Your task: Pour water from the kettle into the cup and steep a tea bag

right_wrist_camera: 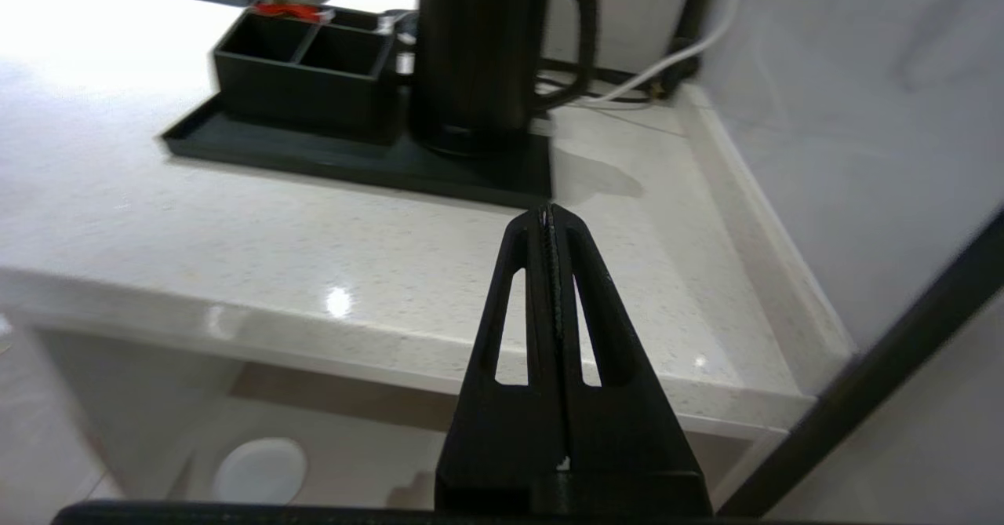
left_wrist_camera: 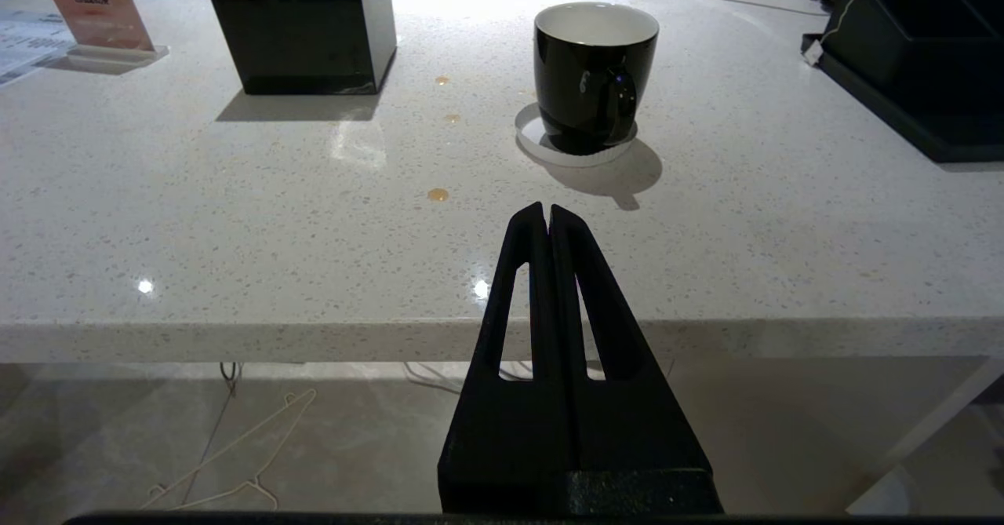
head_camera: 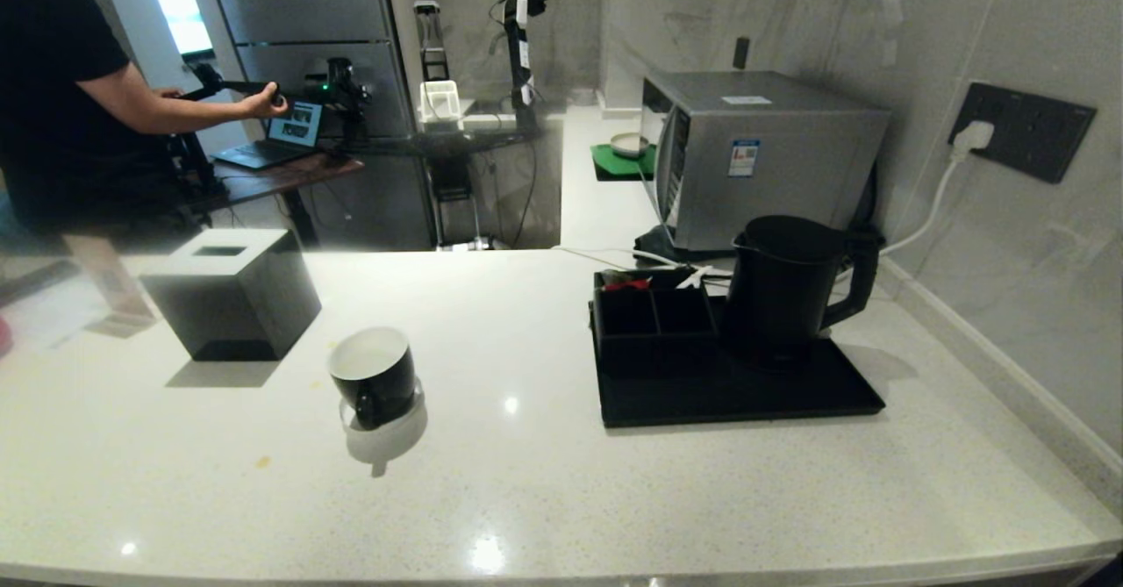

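The tall matte-black kettle [head_camera: 785, 289] stands on a black tray [head_camera: 746, 394] at the counter's right, handle toward the wall. It also shows in the right wrist view as the kettle [right_wrist_camera: 482, 54]. The small black cup [head_camera: 373, 375] with a white inside sits left of centre on a white coaster; the cup [left_wrist_camera: 594, 74] has its handle facing my left wrist camera. My left gripper [left_wrist_camera: 547, 209] is shut and empty, off the counter's near edge. My right gripper [right_wrist_camera: 547, 211] is shut and empty, before the near edge, pointing at the tray corner. No tea bag is clearly visible.
A black divided organiser [head_camera: 654, 306] with a red item sits on the tray beside the kettle. A black cube tissue box [head_camera: 232, 293] stands at the left. A microwave [head_camera: 754, 153] and wall socket [head_camera: 1022, 131] are behind. A person [head_camera: 61, 104] stands far left.
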Motion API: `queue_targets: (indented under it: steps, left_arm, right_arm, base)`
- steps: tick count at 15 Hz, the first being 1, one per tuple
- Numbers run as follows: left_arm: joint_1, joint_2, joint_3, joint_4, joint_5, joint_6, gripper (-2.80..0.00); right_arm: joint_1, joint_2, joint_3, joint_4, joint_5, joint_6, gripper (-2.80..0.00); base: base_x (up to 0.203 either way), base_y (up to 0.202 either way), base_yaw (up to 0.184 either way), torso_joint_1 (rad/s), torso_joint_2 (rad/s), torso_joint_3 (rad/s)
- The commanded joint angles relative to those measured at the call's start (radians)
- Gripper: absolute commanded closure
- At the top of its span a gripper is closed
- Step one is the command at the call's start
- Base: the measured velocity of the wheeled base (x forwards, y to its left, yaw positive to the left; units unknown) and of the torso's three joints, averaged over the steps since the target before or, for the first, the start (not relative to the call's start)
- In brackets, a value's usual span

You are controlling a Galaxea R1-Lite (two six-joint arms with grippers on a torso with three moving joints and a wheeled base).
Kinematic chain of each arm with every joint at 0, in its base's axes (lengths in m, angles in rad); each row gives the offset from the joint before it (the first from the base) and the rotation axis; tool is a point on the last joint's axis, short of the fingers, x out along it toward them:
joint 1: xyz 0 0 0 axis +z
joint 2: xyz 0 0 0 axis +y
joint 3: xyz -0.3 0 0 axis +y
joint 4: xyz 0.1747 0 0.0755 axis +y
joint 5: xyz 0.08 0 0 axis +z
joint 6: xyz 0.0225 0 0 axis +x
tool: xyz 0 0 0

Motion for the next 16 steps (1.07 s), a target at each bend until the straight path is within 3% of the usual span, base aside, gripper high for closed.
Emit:
queue_targets:
  steps: [1,10,16]
  left_arm:
    - [0.0,0.0,0.0,0.0,0.001,-0.001,0.0]
    - [0.0,0.0,0.0,0.0,0.0,-0.001,0.0]
    - [0.0,0.0,0.0,0.0,0.001,-0.001,0.0]
  right_arm:
    - [0.0,0.045,-0.027,0.003,0.012,-0.001,0.0]
    - [0.006,0.401,-0.09,-0.014,0.101,0.003,0.0]
    - [0.008,0.768,-0.057,-0.258,0.107,0.066,0.0]
  base:
    - [0.0,0.0,0.0,0.0,0.0,0.0]
    - [0.0,0.0,0.0,0.0,0.0,0.0]
    - [0.0,0.0,0.0,0.0,0.0,0.0]
